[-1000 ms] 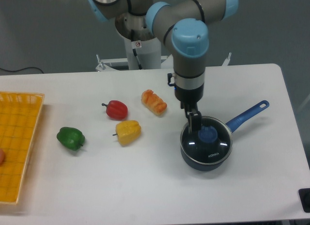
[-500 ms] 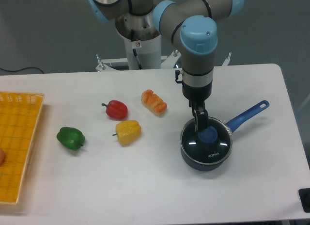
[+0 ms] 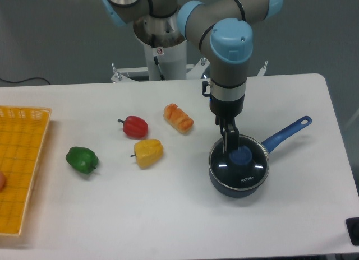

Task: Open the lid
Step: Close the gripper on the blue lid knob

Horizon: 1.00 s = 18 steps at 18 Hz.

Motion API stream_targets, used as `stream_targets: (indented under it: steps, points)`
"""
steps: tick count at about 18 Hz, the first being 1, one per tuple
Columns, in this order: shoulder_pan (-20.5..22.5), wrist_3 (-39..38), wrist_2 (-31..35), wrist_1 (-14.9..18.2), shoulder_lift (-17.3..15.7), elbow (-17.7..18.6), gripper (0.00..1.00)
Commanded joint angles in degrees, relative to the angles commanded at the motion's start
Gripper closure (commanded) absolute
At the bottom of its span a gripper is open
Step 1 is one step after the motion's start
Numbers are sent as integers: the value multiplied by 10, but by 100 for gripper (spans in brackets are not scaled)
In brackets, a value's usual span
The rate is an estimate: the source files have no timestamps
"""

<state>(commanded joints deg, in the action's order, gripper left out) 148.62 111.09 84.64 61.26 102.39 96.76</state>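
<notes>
White counter (image 3: 168, 215) filling most of the view, cut off along the bottom and at the left edge. UR5e arm (image 3: 227, 44) reaching down from 12 o'clock, upper joints cropped by the top of the view. Yellow basket (image 3: 19, 170) at 9 o'clock on the counter, only partly in view, with a sliver of something reddish at its left edge, too cropped to name. Dark blue saucepan (image 3: 238, 184) standing at about 4 o'clock from the counter's middle, long blue handle (image 3: 286, 134) pointing toward 2 o'clock. Lid (image 3: 247, 171) seated flat on the saucepan, closed, glass catching small white reflections, blue knob (image 3: 241, 155) at its centre. Fingers (image 3: 230, 142) hanging upright just at 10 o'clock of the knob, tips down over the lid's glass, beside the knob and not around it. Seen from this side as one dark bar, so cannot tell whether apart or together; contact with the lid also unclear. Far rim of the lid partly hidden behind the fingers. Well apart at 9 to 10 o'clock of the saucepan: yellow pepper (image 3: 148, 152), green pepper (image 3: 82, 159), red pepper (image 3: 134, 126), and an orange bread-like piece (image 3: 178, 117) nearest the arm. Small dark object (image 3: 353, 231) clipped at the lower right corner, not identifiable
</notes>
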Motion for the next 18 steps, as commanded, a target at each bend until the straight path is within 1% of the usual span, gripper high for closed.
stream_targets:
  steps: [2,4,6,8,10,11,12,13,15,16,18]
  points:
    - [11,3,0,-4,0,9,0]
    - [19,11,1,-4,1,4,0]
    - [24,45,3,-9,5,-1,0]
    - [28,79,6,-10,22,-17,0]
    - [27,84,5,-10,31,-27,0]
    - [27,87,6,-11,41,-40,0]
    - [26,88,12,-10,54,-55,0]
    - [23,92,30,-11,68,-62,0]
    - [15,125,65,-17,104,-77,0]
    - [16,131,65,-24,109,-84,0]
    - [15,129,67,-23,111,-90,0]
